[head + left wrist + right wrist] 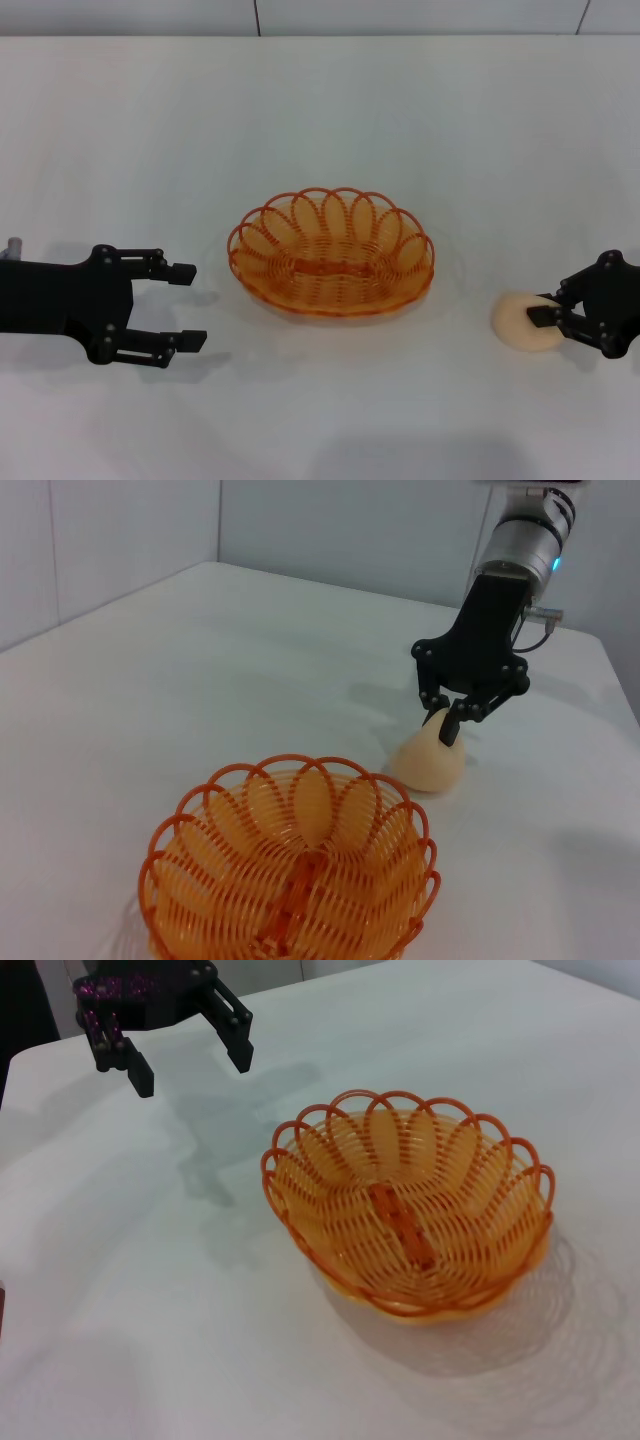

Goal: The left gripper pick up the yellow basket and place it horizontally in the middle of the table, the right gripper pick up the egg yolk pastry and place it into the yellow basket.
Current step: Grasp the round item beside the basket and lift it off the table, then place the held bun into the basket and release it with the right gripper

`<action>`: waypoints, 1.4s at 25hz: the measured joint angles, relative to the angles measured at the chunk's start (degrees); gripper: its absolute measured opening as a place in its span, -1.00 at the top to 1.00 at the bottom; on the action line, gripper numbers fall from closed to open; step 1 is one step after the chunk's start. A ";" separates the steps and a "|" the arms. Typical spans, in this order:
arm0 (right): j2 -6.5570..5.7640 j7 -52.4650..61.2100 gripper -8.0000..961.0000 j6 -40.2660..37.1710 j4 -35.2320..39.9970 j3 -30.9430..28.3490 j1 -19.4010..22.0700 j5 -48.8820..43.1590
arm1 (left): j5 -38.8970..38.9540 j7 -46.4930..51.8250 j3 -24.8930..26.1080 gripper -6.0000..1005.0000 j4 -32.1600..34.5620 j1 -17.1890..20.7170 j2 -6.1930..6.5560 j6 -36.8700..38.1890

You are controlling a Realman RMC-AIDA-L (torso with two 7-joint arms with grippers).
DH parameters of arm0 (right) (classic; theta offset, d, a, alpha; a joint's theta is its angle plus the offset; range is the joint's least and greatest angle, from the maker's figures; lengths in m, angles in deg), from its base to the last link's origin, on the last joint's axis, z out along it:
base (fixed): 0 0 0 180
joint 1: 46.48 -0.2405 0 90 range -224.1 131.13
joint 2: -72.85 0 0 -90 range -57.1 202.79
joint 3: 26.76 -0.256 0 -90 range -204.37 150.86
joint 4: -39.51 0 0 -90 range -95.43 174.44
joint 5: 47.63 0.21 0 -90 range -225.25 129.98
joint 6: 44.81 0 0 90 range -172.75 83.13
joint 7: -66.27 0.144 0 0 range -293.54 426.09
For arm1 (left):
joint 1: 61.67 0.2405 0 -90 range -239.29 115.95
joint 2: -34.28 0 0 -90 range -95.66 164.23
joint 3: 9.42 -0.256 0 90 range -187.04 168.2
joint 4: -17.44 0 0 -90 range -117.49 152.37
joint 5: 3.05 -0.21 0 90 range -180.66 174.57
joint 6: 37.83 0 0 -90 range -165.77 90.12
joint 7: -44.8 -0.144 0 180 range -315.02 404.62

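Observation:
The yellow basket (332, 252) stands upright and lengthwise across the middle of the white table (320, 110). It is empty, and it also shows in the left wrist view (292, 870) and the right wrist view (410, 1215). My left gripper (190, 305) is open and empty, a little to the basket's left; it also shows in the right wrist view (194, 1072). The egg yolk pastry (515, 325) lies on the table to the basket's right. My right gripper (545, 306) is closed on the pastry's right side, as the left wrist view (441, 727) shows with the pastry (425, 765) below it.
The table's far edge meets a grey wall (300, 15). In the left wrist view the right arm's silver segment (525, 545) rises above the pastry.

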 joint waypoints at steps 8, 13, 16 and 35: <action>-0.11 1.07 0.87 -3.72 0.99 -1.73 -1.12 0.31 | 0.07 -0.05 0.48 -0.57 0.00 0.00 0.00 -0.09; -0.04 5.65 0.89 -7.85 4.81 -4.47 -3.28 0.62 | -0.20 -0.34 1.19 -0.57 0.00 0.00 0.00 -0.15; 0.10 8.58 0.89 -9.15 6.84 -4.37 -4.74 2.04 | -0.21 -0.35 1.23 -0.57 0.00 0.00 0.00 -0.27; 1.07 3.73 0.90 18.99 -1.22 22.61 -9.91 26.88 | -0.55 -0.14 0.77 -0.57 -0.11 -1.40 -0.57 -0.76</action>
